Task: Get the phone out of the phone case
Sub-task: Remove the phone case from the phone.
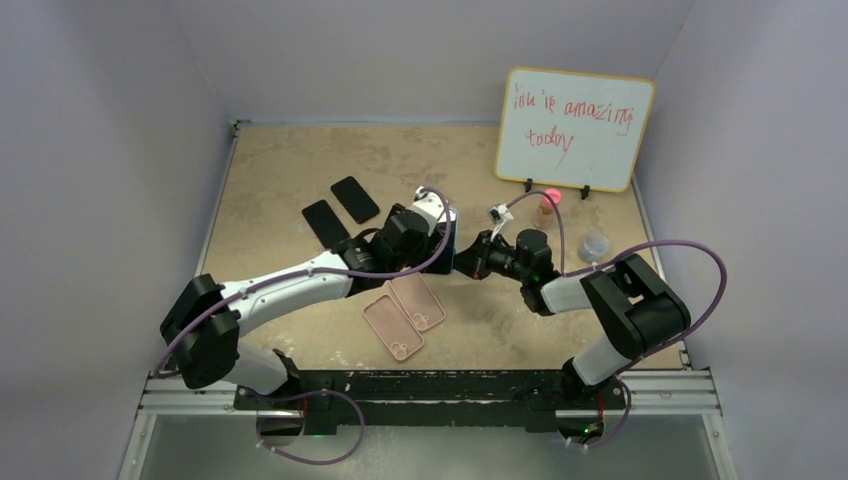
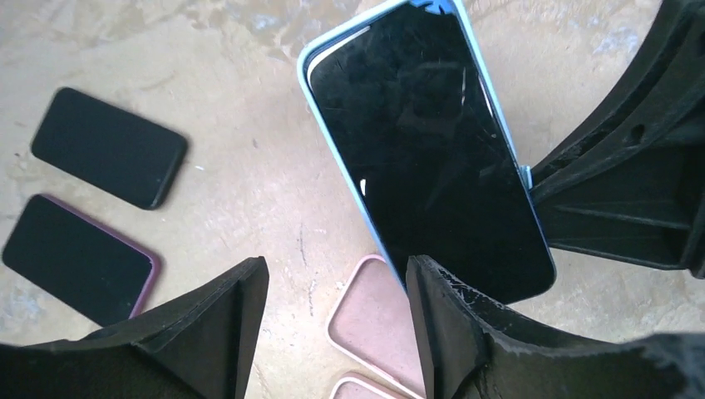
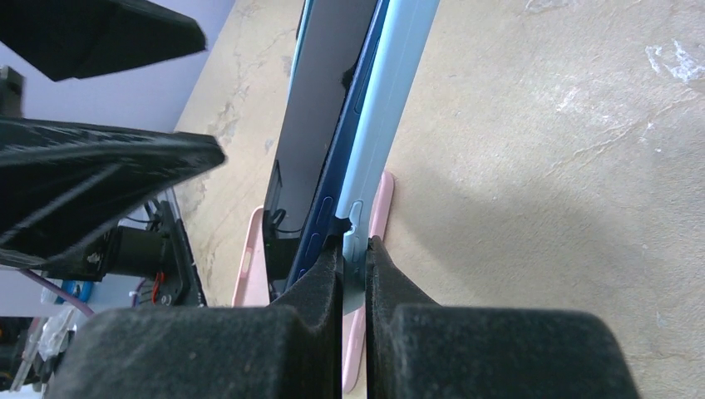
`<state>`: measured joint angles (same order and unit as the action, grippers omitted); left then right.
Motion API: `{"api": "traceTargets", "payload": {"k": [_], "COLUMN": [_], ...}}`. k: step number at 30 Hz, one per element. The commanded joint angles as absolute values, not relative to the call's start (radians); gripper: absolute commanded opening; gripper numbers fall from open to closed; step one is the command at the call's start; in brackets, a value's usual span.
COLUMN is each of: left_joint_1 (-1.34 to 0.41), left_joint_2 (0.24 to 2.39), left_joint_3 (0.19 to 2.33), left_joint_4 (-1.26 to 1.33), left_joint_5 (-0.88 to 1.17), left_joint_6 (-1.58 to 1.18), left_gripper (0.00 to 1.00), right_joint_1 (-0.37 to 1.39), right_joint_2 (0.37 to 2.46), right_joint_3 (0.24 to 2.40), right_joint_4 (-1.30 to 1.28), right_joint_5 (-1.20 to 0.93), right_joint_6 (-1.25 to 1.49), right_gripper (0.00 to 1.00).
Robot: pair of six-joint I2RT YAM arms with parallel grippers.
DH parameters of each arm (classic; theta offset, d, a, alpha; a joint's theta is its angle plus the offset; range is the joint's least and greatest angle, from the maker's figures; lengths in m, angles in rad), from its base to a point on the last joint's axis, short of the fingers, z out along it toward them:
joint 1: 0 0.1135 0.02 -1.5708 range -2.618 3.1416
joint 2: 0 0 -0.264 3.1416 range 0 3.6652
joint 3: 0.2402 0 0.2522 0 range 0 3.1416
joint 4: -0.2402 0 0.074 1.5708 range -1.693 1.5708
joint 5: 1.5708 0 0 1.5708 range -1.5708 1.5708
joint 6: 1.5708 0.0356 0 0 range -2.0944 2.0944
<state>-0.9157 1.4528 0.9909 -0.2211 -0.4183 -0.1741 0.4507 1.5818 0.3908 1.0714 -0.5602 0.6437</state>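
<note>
pale blue case [image 3: 399,75] is pinched by its rim in the right gripper [image 3: 354,262], jaws nearly closed on it, held up just above the pink cases [image 1: 405,315]. phone [image 2: 424,150] looks half peeled out, one edge already free. left gripper [image 2: 337,291] sits wide open and empty beside it. next i'd guess it clamps the phone and pulls.

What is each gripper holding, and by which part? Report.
Right gripper pinches the case by its side edge; left gripper is open, holding nothing.
</note>
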Motion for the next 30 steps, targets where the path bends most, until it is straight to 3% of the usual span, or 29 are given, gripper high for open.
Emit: {"api": "traceTargets", "payload": {"k": [1, 10, 30], "left_joint_1": [-0.913, -0.999, -1.125], "left_joint_2": [1.368, 1.403, 1.71], "left_joint_3": [1.01, 0.946, 1.136], "left_joint_4": [-0.186, -0.039, -0.198], "left_joint_5": [-0.451, -0.317, -0.556], "left_joint_6": [-0.092, 0.093, 0.156], "left_gripper": [0.65, 0.68, 0.66], "right_joint_1": [0.441, 0.431, 0.392], "right_joint_2": [1.579, 1.636, 1.729], "right_joint_3": [0.446, 0.471, 0.527], "right_joint_4": [1.112, 1.104, 1.059], "right_joint_5": [-0.563, -0.597, -0.694], "right_joint_6": [0.624, 0.672, 0.786], "right_gripper": [0.0, 0.0, 0.0]}}
